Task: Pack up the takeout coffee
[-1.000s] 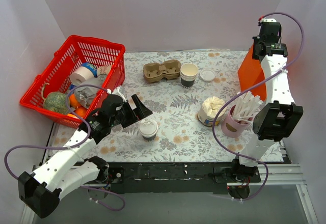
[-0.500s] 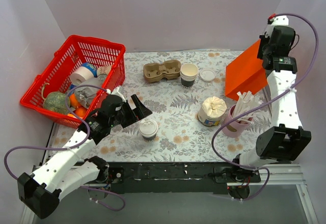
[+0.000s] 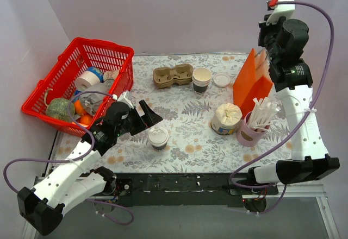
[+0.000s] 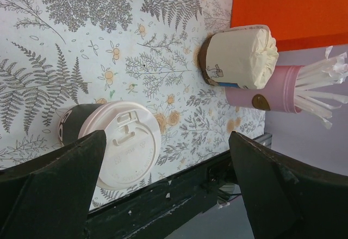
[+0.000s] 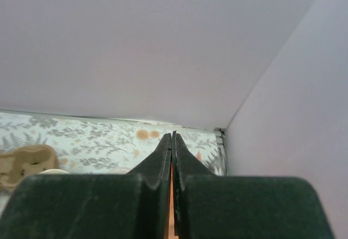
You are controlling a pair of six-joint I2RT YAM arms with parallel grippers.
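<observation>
Standing upright near the front edge of the floral-print table (image 3: 185, 114): one small cream-and-dark paper cup with round white plastic lid (image 3: 159, 138). Left hand (image 3: 145, 117) sits just beside it, fingers spread wide; the wrist view shows the cup beyond them, nearer one finger. Toward the far edge: one stack of lidless cream-and-dark paper cups (image 3: 202, 79), one loose flat white lid (image 3: 221, 79), one brown two-well cardboard carrier (image 3: 173, 75). One red plastic basket (image 3: 120, 75) at left. Right hand (image 3: 265, 54) is raised, fingers pressed together above one orange paper bag (image 3: 250, 81).

The takeout coffee (image 4: 122, 144) sits just beyond the wide-spread left pincer (image 4: 167, 140).
</observation>
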